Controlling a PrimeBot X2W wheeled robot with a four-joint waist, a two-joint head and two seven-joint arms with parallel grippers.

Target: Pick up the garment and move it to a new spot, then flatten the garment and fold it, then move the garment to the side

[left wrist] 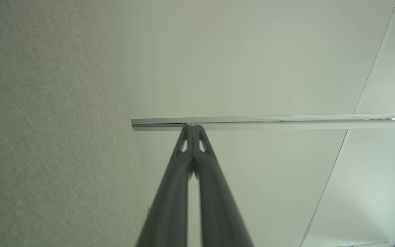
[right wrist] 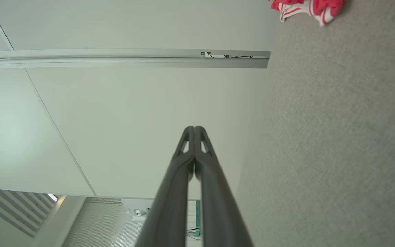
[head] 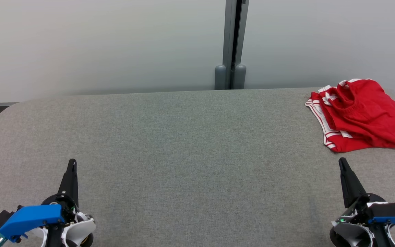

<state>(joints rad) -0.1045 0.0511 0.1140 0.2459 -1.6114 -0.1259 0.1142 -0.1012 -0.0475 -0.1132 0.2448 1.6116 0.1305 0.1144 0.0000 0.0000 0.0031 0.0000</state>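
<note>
Both end effectors, left [head: 71, 161] and right [head: 341, 160], rest low over grey desk [head: 190, 144], fingers pressed together, holding nothing. Red garment [head: 362, 115], white-striped, lies loosely folded at far right, beyond right end effector.

Beyond your right gripper [head: 342, 161], the garment [head: 362, 113] is soft, matt red cloth. Beneath that claw the table [head: 183, 154] wears coarse grey woven fabric. The claw's fingers [right wrist: 214, 192] look like smooth, matt plastic.

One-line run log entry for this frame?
phase: done | left gripper: shut, empty | right gripper: shut, empty | garment: folded, far right of table, set aside
</note>
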